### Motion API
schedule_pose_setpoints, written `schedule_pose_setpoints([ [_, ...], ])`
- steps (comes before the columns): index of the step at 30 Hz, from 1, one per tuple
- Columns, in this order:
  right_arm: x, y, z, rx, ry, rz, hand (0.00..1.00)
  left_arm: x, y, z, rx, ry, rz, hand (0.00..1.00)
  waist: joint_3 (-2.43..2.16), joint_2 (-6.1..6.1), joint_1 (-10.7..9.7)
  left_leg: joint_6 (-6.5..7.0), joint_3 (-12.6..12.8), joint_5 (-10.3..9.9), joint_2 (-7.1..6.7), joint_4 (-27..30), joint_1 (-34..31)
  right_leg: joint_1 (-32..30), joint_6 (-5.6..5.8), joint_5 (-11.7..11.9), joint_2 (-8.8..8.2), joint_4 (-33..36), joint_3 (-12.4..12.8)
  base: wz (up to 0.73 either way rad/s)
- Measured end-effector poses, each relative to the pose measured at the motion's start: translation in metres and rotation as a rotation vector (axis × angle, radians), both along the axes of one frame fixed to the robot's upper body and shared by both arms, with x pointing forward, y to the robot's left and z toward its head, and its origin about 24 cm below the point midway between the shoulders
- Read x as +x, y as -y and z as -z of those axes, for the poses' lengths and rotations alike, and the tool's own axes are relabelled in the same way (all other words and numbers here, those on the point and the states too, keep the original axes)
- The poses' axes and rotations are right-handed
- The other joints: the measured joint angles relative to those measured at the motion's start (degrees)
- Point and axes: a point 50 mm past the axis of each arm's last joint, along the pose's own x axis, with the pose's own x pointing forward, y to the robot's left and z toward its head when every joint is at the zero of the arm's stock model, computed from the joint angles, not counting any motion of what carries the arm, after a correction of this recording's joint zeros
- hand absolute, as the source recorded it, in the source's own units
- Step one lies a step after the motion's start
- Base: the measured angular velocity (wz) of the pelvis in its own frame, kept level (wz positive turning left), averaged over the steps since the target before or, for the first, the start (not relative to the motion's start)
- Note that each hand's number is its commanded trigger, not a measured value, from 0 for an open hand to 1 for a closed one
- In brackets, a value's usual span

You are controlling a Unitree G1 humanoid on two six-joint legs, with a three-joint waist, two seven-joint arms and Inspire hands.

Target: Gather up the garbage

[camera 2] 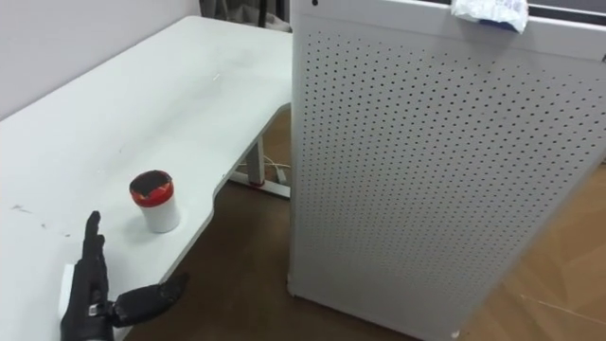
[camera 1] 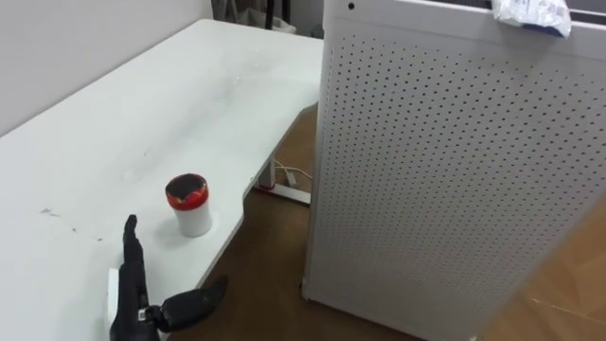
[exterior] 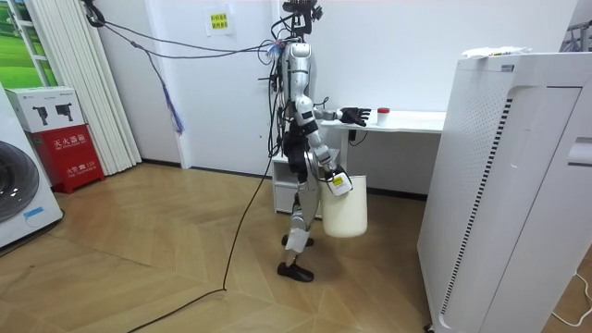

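Note:
A small white cup (camera 1: pixel 189 204) with a red rim and dark contents stands near the front edge of the white table (camera 1: pixel 142 104). My left hand (camera 1: pixel 131 289) hovers over the table just short of the cup, open, with straight fingers pointing at it and the thumb spread to the right. A crumpled white and blue wrapper (camera 1: pixel 532 14) lies on top of the tall perforated white cabinet (camera 1: pixel 454 170). In the room view my right hand (exterior: pixel 335 180) hangs at my side, shut on a white bucket (exterior: pixel 344 211).
The cabinet stands close on my right, with a narrow strip of wooden floor (camera 1: pixel 275 246) between it and the table. A white wall (camera 1: pixel 76 47) runs behind the table. In the room view, a red box (exterior: pixel 72 153) and a washing machine (exterior: pixel 18 194) stand far off.

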Motion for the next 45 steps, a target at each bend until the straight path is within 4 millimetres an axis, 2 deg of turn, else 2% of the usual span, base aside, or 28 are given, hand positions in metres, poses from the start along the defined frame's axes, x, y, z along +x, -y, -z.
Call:
schedule_pose_setpoints([
  [4, -0.001, 0.000, 0.001, 0.001, -0.017, 0.003, 1.00, 0.005, -0.003, 0.000, -0.038, 0.000, -0.043, 0.00, -0.17, 0.37, -1.0, -0.33, -0.6, 0.2, 0.22, -0.1, 0.2, 0.2, -0.27, 0.4, 0.45, -0.6, 0.1, 0.02],
  [14, -0.003, -0.003, 0.002, -0.006, -0.030, -0.027, 1.00, 0.020, -0.004, -0.002, -0.062, 0.003, -0.084, 0.00, 0.07, 0.22, -1.4, -0.53, 0.0, 0.3, 0.41, -0.2, 0.6, 0.4, -0.37, 0.4, 0.49, -0.5, 0.0, 0.00],
  [21, -0.002, -0.004, 0.002, -0.022, -0.037, -0.057, 1.00, 0.049, -0.014, -0.020, -0.208, 0.049, -0.168, 0.00, 0.02, 0.12, -1.7, -0.58, 0.8, 0.4, 0.95, 0.2, -0.3, -0.8, -0.60, 0.6, 0.93, -0.6, 1.5, -0.05],
  [31, -0.005, -0.006, 0.002, -0.012, -0.054, -0.056, 1.00, 0.063, -0.018, -0.021, -0.216, 0.005, -0.178, 0.00, 0.35, 0.86, -2.8, -0.60, 0.8, 0.3, 0.87, -0.1, -0.3, -0.3, -0.61, 0.6, 0.89, -0.6, 1.4, 0.01],
  [37, -0.007, -0.010, 0.003, -0.001, -0.071, -0.065, 1.00, 0.063, -0.020, -0.020, -0.220, -0.009, -0.188, 0.00, 0.09, 1.37, -3.1, -0.65, 1.1, 0.4, 0.90, 0.2, -0.1, -0.3, -0.63, 0.6, 0.98, -0.8, 1.6, 0.00],
  [45, -0.004, -0.016, 0.003, 0.004, -0.073, -0.112, 1.00, 0.073, -0.020, -0.024, -0.226, -0.029, -0.186, 0.00, 0.09, 1.76, -3.1, -0.65, 2.0, 0.4, 1.12, 0.8, -0.7, -0.6, -0.65, 0.6, 0.96, -0.8, 1.6, 0.00],
])
